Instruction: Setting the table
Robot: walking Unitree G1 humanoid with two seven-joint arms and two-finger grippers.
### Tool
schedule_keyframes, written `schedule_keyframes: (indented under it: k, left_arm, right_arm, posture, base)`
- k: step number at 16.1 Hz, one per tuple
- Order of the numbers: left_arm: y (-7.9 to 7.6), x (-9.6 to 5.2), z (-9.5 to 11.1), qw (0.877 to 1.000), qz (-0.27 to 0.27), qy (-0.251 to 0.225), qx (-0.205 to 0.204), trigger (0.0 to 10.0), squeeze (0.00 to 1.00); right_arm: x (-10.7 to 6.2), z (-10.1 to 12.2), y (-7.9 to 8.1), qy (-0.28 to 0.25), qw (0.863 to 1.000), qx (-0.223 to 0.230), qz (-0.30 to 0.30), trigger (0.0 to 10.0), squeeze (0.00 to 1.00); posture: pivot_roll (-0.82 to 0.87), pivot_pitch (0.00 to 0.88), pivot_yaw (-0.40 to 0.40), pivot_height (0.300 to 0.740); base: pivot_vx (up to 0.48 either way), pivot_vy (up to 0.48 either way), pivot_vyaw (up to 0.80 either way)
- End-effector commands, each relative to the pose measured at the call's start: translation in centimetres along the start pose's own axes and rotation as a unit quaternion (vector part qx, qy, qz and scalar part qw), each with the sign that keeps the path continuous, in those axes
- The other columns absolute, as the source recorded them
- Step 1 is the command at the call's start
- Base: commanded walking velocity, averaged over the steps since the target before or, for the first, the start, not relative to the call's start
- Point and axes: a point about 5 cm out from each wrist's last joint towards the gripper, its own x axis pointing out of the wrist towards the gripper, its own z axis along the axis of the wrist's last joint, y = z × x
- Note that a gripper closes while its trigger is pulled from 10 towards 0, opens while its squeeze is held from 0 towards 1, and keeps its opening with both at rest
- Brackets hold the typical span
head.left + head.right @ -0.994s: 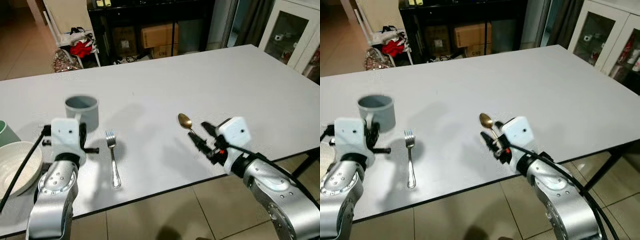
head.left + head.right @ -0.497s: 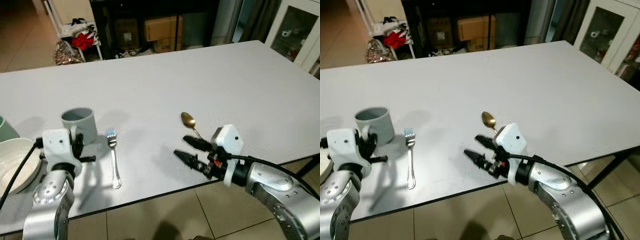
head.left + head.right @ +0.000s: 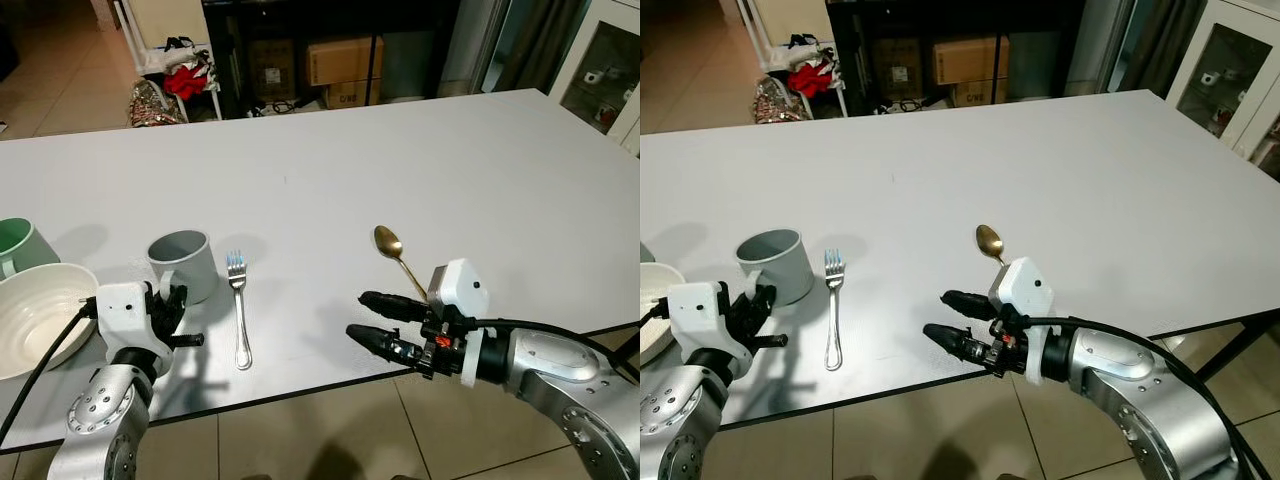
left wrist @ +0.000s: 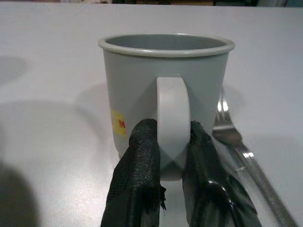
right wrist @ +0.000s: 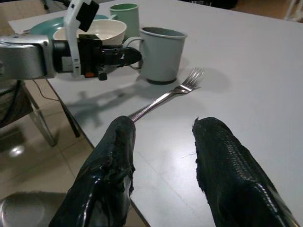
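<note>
Right pincer: we are drawing it back from the gold spoon, fingers spread, released; the spoon is lying on the desk at its 1 o'clock.
Left pincer: we are clenching the grey mug by its handle, just beside the fork.
Meaning: spoon placed, we judge; mug next.

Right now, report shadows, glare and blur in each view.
Left eye view: sharp, soft shadows beside the grey mug and fork. Left wrist view: mug crisp, fork blurred. Right wrist view: near black fingers soft, floor glare.
</note>
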Motion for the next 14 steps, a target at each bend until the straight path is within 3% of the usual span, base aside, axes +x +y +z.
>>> schedule_keyframes:
  k: [1,8,9,10,11,14]
  left_arm:
    - [0.5,-0.1,-1.4,0.999,0.008,0.031,0.009,10.0,0.00]
    - [0.3,1.2,-2.3,0.999,-0.023,0.036,0.015,10.0,0.00]
    - [0.3,1.3,-2.4,0.999,-0.028,0.039,0.022,10.0,0.13]
    - [0.2,1.3,-2.4,0.999,-0.032,0.039,0.020,10.0,0.88]
    - [0.3,1.3,-2.3,0.999,-0.030,0.037,0.023,10.0,1.00]
    - [0.9,1.0,-2.1,0.999,-0.020,0.031,0.029,10.0,1.00]
  right_arm:
    - [-0.2,0.5,0.2,-0.003,1.000,-0.011,0.005,10.0,0.00]
    - [-0.4,0.7,-0.1,0.000,1.000,-0.017,0.010,10.0,0.00]
    - [-0.4,0.7,0.0,0.000,1.000,-0.018,0.012,10.0,0.00]
    - [-0.4,0.7,0.0,0.001,1.000,-0.019,0.014,10.0,0.00]
    - [-0.4,0.7,0.0,0.000,1.000,-0.020,0.015,10.0,0.00]
    - [-0.3,0.8,0.1,-0.004,1.000,-0.022,0.018,10.0,0.00]
  posture:
    - [-0.03,0.000,0.047,0.740]
    - [-0.03,0.000,0.048,0.740]
    - [-0.03,0.000,0.048,0.740]
    - [-0.03,0.000,0.048,0.740]
    - [-0.03,0.000,0.048,0.740]
    - [-0.02,0.000,0.047,0.740]
  base:
    - [0.000,0.000,0.00]
    - [0.000,0.000,0.00]
    - [0.000,0.000,0.00]
    - [0.000,0.000,0.00]
    - [0.000,0.000,0.00]
    - [0.000,0.000,0.00]
